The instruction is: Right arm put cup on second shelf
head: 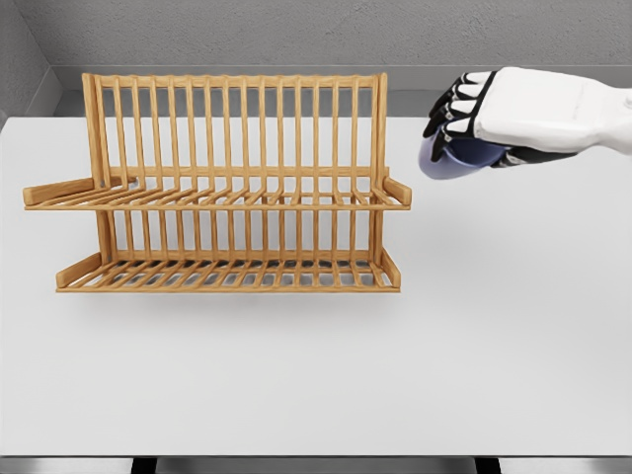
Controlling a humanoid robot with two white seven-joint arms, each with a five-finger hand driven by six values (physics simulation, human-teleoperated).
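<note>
Right hand [472, 123]: enters from the right edge, upper part of the view; white back of hand facing up, dark fingers [449, 107] curled over a cup, closed on it.
Cup [456, 158]: pale blue-violet, mostly hidden under the hand; only a rounded part visible below the fingers. Held in the air, off the table. Upright or tilted: cannot tell.
Cup relative to rack: to the right of it, apart from it, roughly level with the upper shelf in the picture; not on any shelf.
Rack [222, 188]: wooden, two tiers, tall slatted back; stands on the left half of the table.
Upper shelf [217, 198]: slatted, holds nothing; short raised lips at both ends.
Lower shelf [227, 276]: slatted, holds nothing; sits just above the table surface.
Table [316, 375]: white, flat; rack casts a thin shadow beneath it.
Wall [296, 30]: grey, behind the table's far edge.
Left arm: out of view.
Contact: hand touching cup only; hand and rack well apart, gap visible between fingers and the rack's right post.
</note>
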